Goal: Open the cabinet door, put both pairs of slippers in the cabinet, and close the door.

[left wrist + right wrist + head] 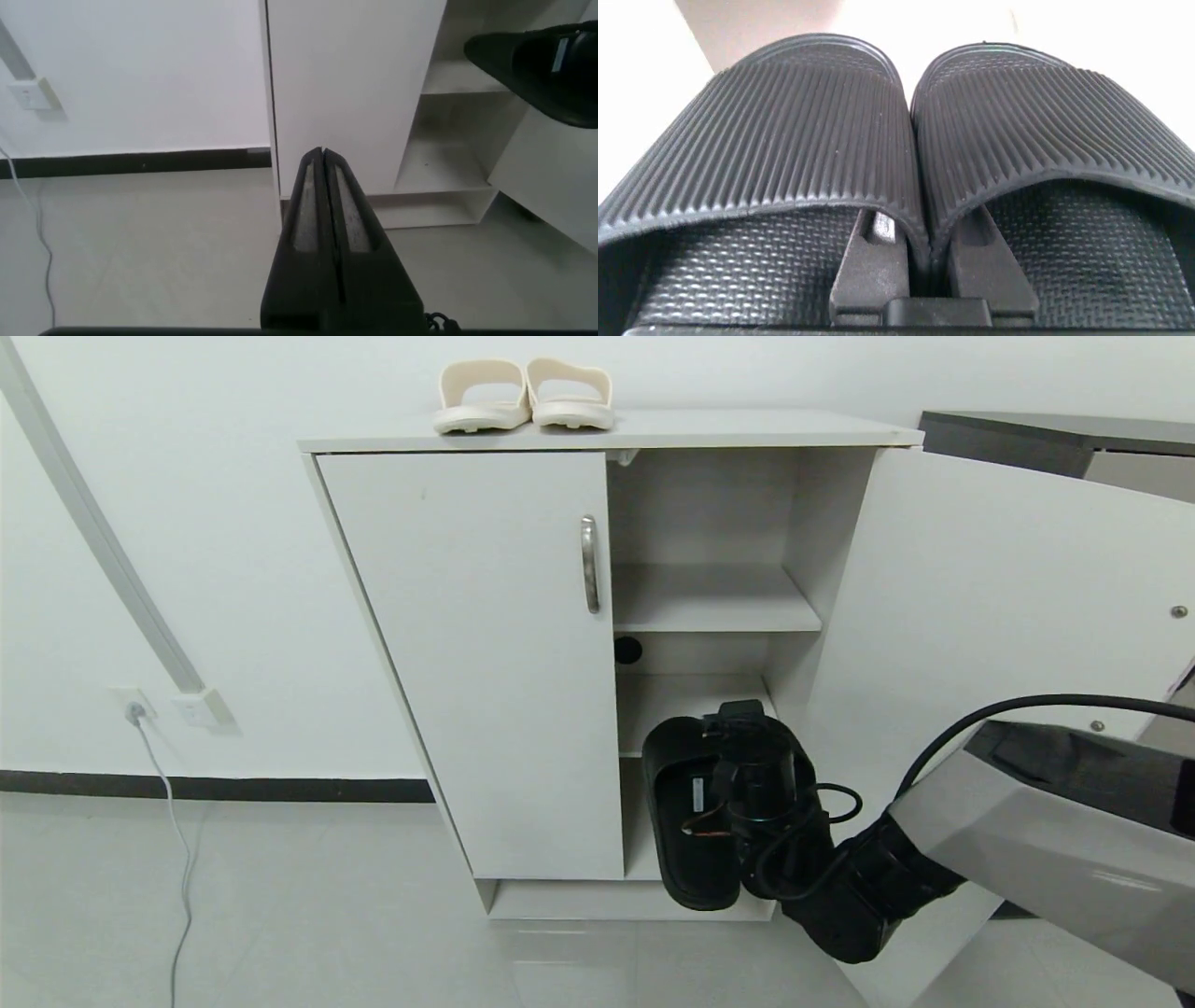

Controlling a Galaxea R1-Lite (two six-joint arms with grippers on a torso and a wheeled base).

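Observation:
A white cabinet (607, 431) stands against the wall, its left door (476, 663) closed and its right door (990, 616) swung wide open. The beige pair of slippers (525, 397) lies on the cabinet top. My right gripper (733, 793) holds the black pair of slippers (686, 812) upright in front of the lower compartment. Seen from the right wrist, the gripper (920, 247) is shut, pinching the inner strap edges of both black slippers (785, 121) together. My left gripper (322, 163) is shut on nothing, low over the floor and facing the cabinet (355, 84), with the black slippers (551, 61) off to one side.
Inside the cabinet are a bare upper shelf (709, 602) and a lower shelf (686, 705). The left door has a metal handle (589, 565). A wall socket with a cable (135, 712) is at the left. Grey furniture (1055, 439) stands behind the open door. There is open floor (280, 915) at the left.

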